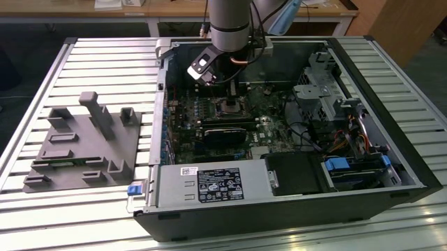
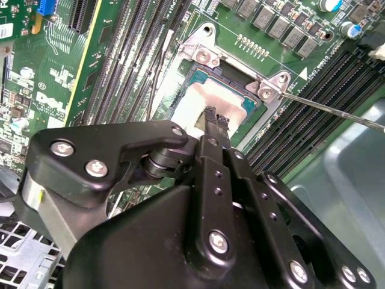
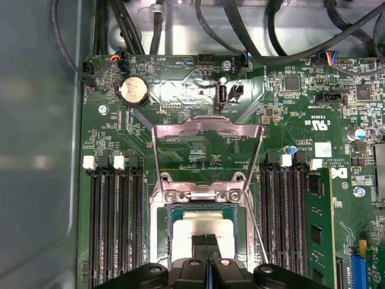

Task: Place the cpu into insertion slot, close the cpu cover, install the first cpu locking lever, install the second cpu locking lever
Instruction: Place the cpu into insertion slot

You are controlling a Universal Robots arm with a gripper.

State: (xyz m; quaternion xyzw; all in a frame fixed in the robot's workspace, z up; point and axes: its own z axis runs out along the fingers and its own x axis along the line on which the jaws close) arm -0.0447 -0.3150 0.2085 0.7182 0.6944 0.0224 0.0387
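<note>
Arm (image 1: 227, 21) upright, reaching down into the open computer case (image 1: 279, 214) on the slatted surface (image 1: 70, 219), with the gripper (image 1: 228, 93) directly above the insertion slot (image 1: 229, 108). Fingers (image 3: 200, 242) are closed against each other with nothing between them. Their tips lie over the cpu (image 3: 185, 227), and contact cannot be judged. The cpu's near edge is hidden behind the fingers. It is a dull silver square seated flat in the slot. The cpu cover (image 3: 207, 124) stands swung open, and board shows through its window. A thin locking lever (image 2: 337, 110) juts out beside the slot.
</note>
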